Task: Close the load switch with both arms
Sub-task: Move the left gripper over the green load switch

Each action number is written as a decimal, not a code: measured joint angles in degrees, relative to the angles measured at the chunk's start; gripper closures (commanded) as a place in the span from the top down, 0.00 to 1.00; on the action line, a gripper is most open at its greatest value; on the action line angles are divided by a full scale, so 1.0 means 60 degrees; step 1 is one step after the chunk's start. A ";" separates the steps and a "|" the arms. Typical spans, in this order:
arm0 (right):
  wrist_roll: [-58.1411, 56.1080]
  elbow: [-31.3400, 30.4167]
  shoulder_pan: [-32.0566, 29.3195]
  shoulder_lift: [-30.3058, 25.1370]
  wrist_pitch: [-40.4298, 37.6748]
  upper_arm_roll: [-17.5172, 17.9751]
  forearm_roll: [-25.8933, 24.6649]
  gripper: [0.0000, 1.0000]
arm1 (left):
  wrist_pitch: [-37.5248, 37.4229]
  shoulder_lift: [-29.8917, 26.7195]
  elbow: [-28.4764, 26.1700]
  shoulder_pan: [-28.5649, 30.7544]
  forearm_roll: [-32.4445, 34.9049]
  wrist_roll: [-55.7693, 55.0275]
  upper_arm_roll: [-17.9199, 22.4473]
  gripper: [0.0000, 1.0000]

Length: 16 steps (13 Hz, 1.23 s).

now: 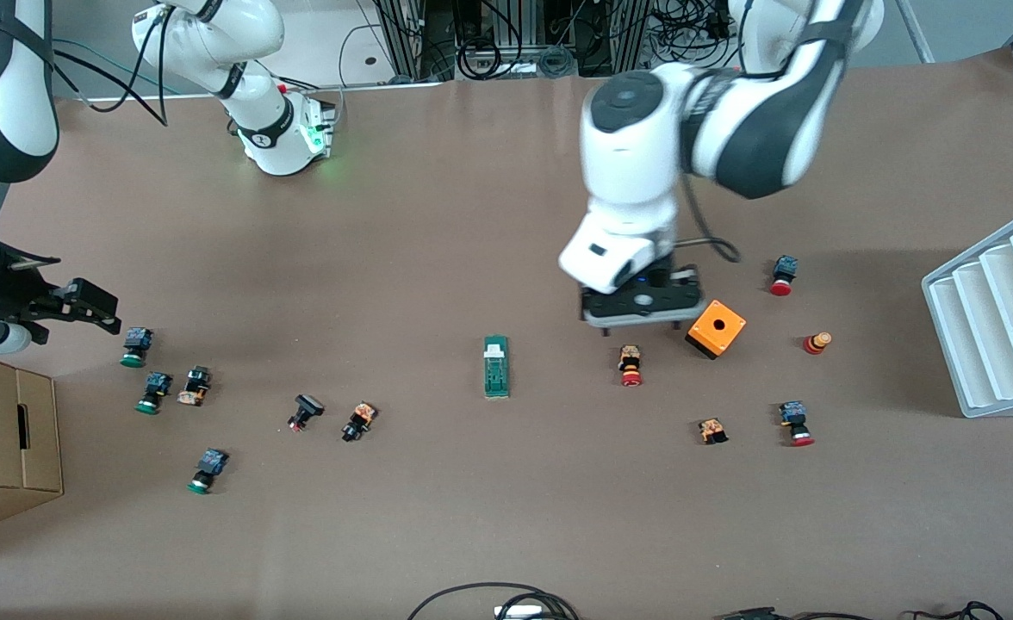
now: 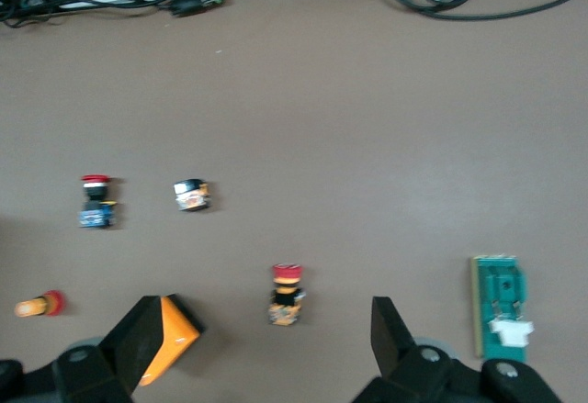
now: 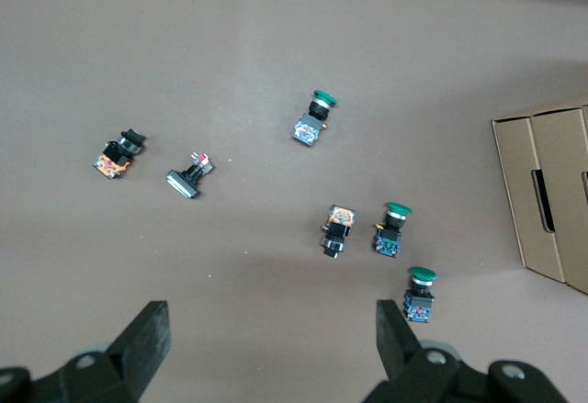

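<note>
Left hand [image 1: 641, 325] wide open, empty

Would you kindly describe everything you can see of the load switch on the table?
The load switch is a narrow green block, plastic by its look, with a small white tab at the end toward the robots' bases. It lies flat on the brown table near the middle, its length running toward the front camera. Nothing touches it; the nearest push-buttons lie apart from it on both sides.

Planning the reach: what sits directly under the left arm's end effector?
Under the open left end effector there is bare table, with a red-capped push-button between its fingers in its wrist view and the orange box beside it. The wrist hides the table right beneath it.
</note>
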 measured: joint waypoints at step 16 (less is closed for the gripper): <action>0.0000 0.0000 0.0001 0.0007 0.0047 -0.0008 0.0000 1.00 | 0.1396 0.3087 -0.0832 -0.2821 0.9571 -1.1790 -0.0931 1.00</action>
